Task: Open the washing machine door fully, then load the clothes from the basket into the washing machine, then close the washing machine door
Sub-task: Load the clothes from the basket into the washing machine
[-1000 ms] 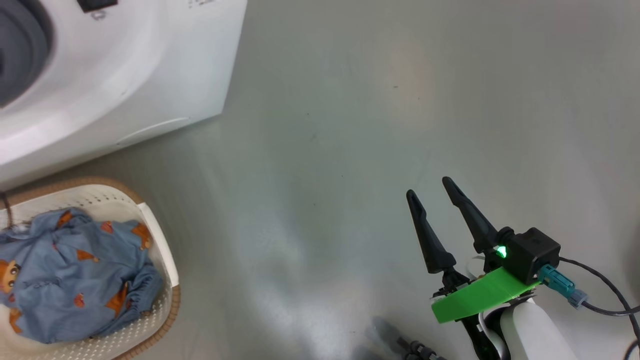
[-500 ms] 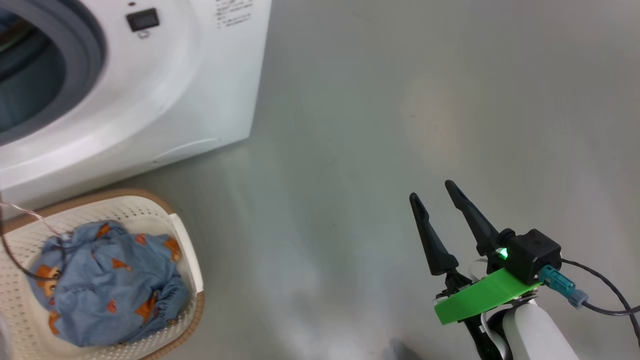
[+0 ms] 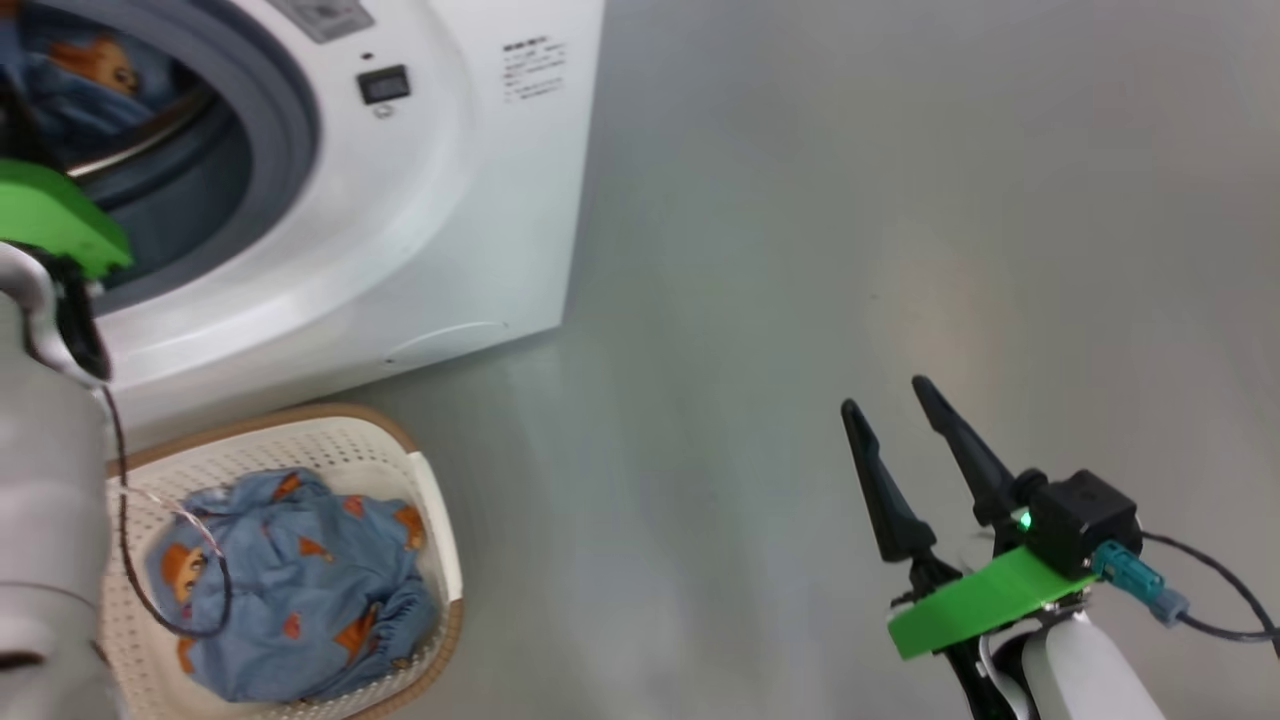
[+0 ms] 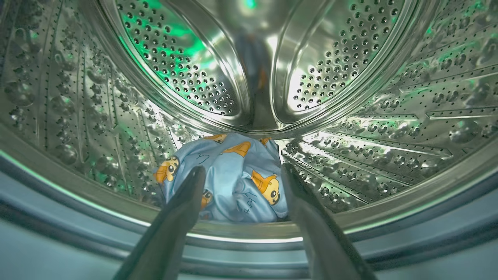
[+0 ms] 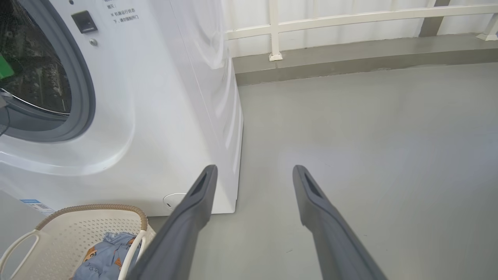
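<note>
Left gripper [image 4: 244,169] pointed into the washing machine [image 3: 450,200], jaws apart
Its fingers stood wide and empty, just short of clothes [image 4: 233,182] on the drum [image 4: 350,58] bottom; more clothes [image 3: 290,590] lay in the basket [image 3: 440,560] before the machine; right gripper [image 3: 885,395] hung spread, well off to the machine's right.

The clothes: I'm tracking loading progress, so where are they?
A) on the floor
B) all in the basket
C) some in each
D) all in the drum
C: some clothes lie in the washing machine's drum, and more blue fabric sits in the basket.
</note>
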`<state>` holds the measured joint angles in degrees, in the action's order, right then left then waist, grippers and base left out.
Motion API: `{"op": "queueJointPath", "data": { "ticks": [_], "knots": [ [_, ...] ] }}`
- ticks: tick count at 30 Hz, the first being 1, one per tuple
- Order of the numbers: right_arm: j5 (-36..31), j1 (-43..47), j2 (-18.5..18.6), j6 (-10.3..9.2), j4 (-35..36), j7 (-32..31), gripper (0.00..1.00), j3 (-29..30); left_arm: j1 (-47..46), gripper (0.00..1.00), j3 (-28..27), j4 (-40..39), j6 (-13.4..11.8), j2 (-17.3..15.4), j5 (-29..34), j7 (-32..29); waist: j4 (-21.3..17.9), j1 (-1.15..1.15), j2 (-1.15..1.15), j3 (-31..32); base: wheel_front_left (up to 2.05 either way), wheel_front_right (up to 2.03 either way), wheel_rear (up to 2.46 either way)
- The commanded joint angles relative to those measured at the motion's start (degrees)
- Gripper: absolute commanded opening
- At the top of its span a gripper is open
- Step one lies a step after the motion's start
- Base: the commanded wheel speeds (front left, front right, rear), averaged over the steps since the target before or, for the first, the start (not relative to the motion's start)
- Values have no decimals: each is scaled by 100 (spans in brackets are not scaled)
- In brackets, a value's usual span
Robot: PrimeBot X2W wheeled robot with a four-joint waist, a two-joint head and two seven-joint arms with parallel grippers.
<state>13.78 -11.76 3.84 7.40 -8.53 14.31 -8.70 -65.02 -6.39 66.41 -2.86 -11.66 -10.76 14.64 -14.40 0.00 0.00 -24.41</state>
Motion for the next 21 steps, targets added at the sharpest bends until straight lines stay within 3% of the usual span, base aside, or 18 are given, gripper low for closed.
{"op": "queueJointPath", "data": {
  "ticks": [1, 10, 21],
  "knots": [
    [17, 126, 25, 9, 86, 69, 100, -123, 117, 100, -60, -206, 30, -218, -25, 35, 153, 0, 0, 151, 0, 0, 0],
    [46, 185, 32, 9, 25, 69, 100, -12, 1162, 100, -64, -1179, 112, 180, 45, 35, 419, 0, 0, 582, 0, 0, 0],
    [46, 417, 36, 9, 18, 69, 100, 143, 2454, 100, -76, -1894, 406, 600, 31, 36, 629, 0, 0, 1120, 0, 0, 0]
  ]
}}
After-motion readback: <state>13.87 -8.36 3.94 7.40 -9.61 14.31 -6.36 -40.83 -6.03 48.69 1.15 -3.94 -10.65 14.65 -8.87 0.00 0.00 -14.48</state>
